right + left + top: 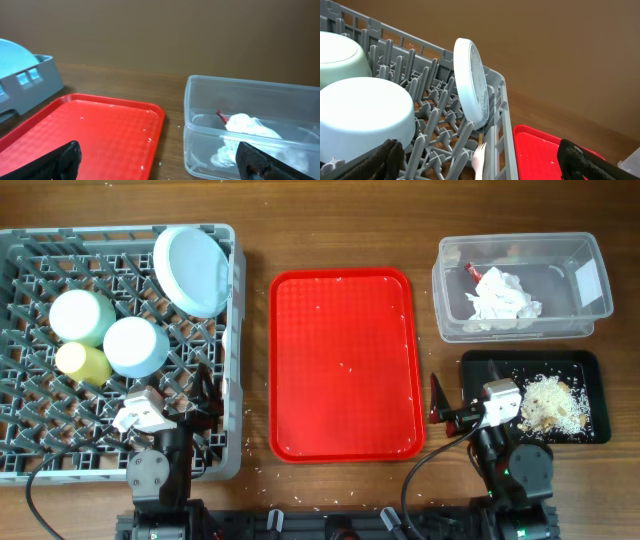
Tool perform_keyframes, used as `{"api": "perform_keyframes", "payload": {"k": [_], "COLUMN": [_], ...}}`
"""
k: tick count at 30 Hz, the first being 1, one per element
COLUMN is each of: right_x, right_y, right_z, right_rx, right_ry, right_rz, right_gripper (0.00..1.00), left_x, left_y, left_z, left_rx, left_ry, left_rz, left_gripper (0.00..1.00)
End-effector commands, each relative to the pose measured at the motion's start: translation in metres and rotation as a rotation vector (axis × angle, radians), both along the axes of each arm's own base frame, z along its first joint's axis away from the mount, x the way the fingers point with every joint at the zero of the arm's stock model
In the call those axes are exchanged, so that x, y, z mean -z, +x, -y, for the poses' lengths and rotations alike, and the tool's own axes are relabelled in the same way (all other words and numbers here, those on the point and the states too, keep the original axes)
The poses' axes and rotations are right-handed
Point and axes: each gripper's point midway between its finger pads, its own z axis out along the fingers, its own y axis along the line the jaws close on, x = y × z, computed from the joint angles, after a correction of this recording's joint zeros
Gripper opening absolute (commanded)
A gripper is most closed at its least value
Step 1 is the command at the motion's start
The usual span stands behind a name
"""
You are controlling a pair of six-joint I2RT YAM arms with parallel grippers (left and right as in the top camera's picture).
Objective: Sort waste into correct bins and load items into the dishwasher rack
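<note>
Rack [30,442]: grey crate at the table's left end, holding the dishes.
Plate [472,85]: pale blue, standing on edge in the rack's far right corner and leaning on the right wall. Its ringed underside faces that wall.
Bowl [135,346]: blue-white, mouth down on the pegs, touching the second bowl and the cup.
Second bowl: pale green, upside down, just behind the bowl on its left.
Cup [82,362]: yellow, seemingly on its side with its long axis roughly left to right.
Fork [479,157]: white plastic, just inside the rack's right wall. Its tines point away from the arm and its handle runs out of the left wrist view.
Tub [520,245]: clear, at the far right, long axis left to right.
Napkin [500,298]: crumpled, white, inside the tub.
Wrapper [472,273]: red scrap in the tub, beside the napkin.
Black tray [480,370]: just in front of the tub.
Crumbs [555,405]: heaped in the black tray's right half.
Red tray [345,365]: in the middle, long axis front to back, with a few crumbs on it.
Left gripper [480,150]: fingers spread wide, gripping nothing. The arm is folded over the rack's near right corner and aims toward the plate.
Right gripper [157,152]: fingers wide apart, nothing between them. The arm is folded at the black tray's near left corner and aims between the red tray and the tub.
Writing: a white sticker [588,280] on the tub's right end, print too small to read.
</note>
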Motion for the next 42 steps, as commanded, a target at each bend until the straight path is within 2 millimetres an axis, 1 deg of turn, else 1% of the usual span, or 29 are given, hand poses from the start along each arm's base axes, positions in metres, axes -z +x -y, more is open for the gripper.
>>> {"api": "perform_keyframes", "payload": {"k": [1,3,5,8,10,17,20,40,41,42], "right_x": [-0.002,-0.006,-0.007,-0.007,-0.007,-0.006,-0.007,-0.007,-0.007,-0.007], "right_y": [0.003,0.005,0.007,0.007,0.007,0.007,0.007,0.007,0.007,0.007], "right_z": [0.019,0.027,0.027,0.027,0.027,0.031,0.028,0.028,0.028,0.028], "right_rx": [0.105,0.147,0.146,0.146,0.145,0.157,0.143,0.143,0.143,0.143], "right_ry": [0.062,0.122,0.152,0.135,0.086,0.012,0.013,0.013,0.013,0.013], "right_rz": [0.006,0.032,0.066,0.069,0.075,0.082,0.083,0.083,0.083,0.083], "right_gripper": [1.00,1.00,1.00,1.00,1.00,1.00,1.00,1.00,1.00,1.00], "left_x": [0.000,0.000,0.000,0.000,0.000,0.000,0.000,0.000,0.000,0.000], "left_y": [0.000,0.000,0.000,0.000,0.000,0.000,0.000,0.000,0.000,-0.001], "left_z": [0.000,0.000,0.000,0.000,0.000,0.000,0.000,0.000,-0.002,-0.003], "left_rx": [0.004,0.004,0.004,0.004,0.004,0.004,0.004,0.004,-0.003,-0.010], "left_ry": [0.019,0.019,0.019,0.019,0.019,0.019,0.020,0.020,0.026,0.068], "left_rz": [0.003,0.003,0.003,0.003,0.003,0.003,0.003,0.004,0.003,0.000], "left_gripper": [1.00,1.00,1.00,1.00,1.00,1.00,1.00,1.00,1.00,1.00]}}
